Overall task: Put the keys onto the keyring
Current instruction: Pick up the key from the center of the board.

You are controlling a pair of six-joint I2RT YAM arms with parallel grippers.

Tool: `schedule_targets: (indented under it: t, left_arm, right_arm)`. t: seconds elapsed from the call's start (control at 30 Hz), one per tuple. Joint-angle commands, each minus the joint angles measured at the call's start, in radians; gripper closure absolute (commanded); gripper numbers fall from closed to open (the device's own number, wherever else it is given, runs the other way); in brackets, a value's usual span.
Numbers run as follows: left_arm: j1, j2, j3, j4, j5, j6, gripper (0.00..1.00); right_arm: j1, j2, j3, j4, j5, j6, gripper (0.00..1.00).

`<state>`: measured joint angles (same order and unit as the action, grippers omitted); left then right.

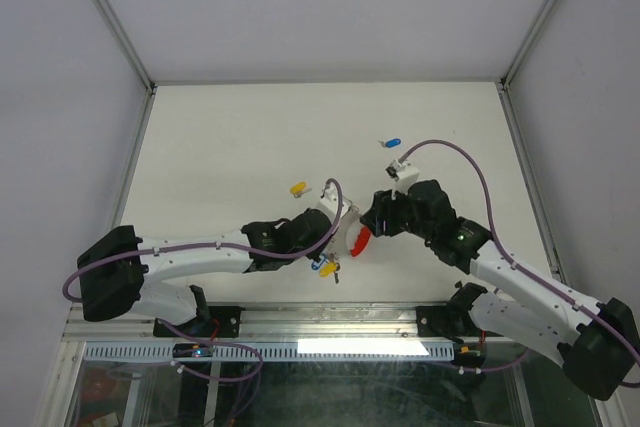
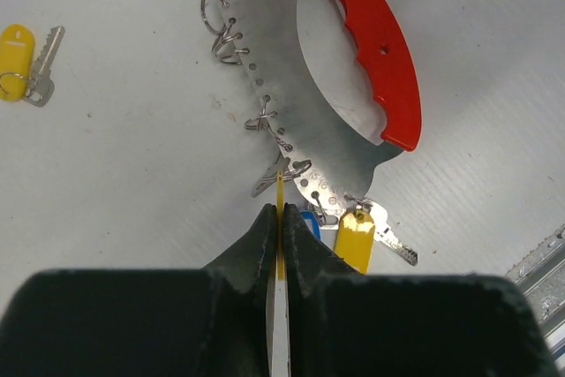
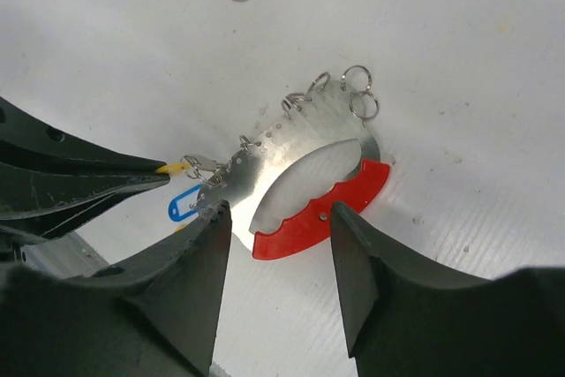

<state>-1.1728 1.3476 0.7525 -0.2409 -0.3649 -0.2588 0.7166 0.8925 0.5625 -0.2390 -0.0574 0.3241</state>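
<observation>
Keyring (image 2: 282, 86): grey metal crescent with punched holes, small rings and a red grip (image 2: 380, 59), lying flat on the table (image 1: 220, 147) between my grippers.
Left gripper (image 2: 281, 218): clenched on a yellow key (image 2: 280, 187), which meets a ring.
Right gripper (image 3: 278, 214): spread wide over the red grip, holding nothing.

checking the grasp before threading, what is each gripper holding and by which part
The left gripper pinches a yellow key tag edge-on, by its flat faces, beside the keyring. The right gripper is open astride the red handle; no grip shows.

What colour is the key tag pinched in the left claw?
Yellow. The key tag in the left claw shows best in the left wrist view, edge-on.
</observation>
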Motion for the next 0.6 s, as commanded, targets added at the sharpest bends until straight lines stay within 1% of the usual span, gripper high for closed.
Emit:
schedule_targets:
  t: [0.0, 0.17, 0.4, 0.57]
  left_arm:
    - [-0.009, -0.041, 0.069, -0.020, -0.020, 0.065, 1.00]
    - [-0.010, -0.068, 0.108, -0.049, -0.027, 0.097, 1.00]
    - [-0.010, -0.115, 0.179, -0.100, -0.031, 0.147, 1.00]
    - [-0.010, -0.123, 0.256, -0.161, -0.035, 0.169, 1.00]
  right_arm:
    - [-0.005, -0.057, -0.025, 0.125, -0.005, -0.035, 0.49]
    - [-0.004, -0.115, -0.074, 0.208, -0.043, -0.066, 0.53]
    - [-0.003, -0.222, -0.155, 0.345, -0.132, -0.181, 0.64]
    - [0.001, -0.280, -0.172, 0.407, -0.225, -0.268, 0.65]
